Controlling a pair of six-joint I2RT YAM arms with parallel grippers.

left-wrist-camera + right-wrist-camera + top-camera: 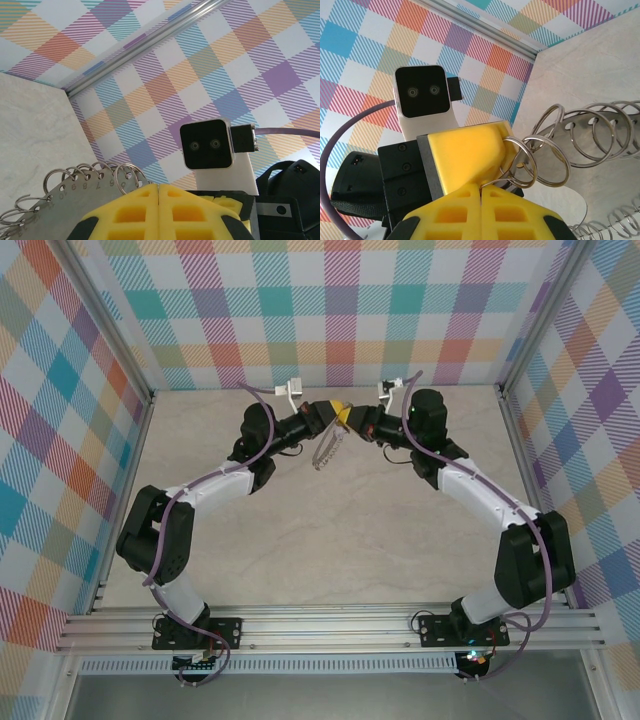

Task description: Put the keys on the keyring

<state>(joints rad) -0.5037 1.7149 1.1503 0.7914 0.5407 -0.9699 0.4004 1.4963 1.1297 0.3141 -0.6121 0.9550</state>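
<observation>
The yellow foam fingers of the left gripper (159, 201) sit closest, pressed tight together. The edge of the big thin grey metal hoop (55, 202) slips in under them from their left side, so they grip the hoop. Small silvery wire loops (125, 175) stand all along the hoop's rim. Seen from above, the pale stone-look table (300, 540) lies under the hoop. Just right of the hoop, the right gripper (482, 212) has its yellow fingers closed too. One small loop touches its tip. I cannot tell if that loop is pinched.
</observation>
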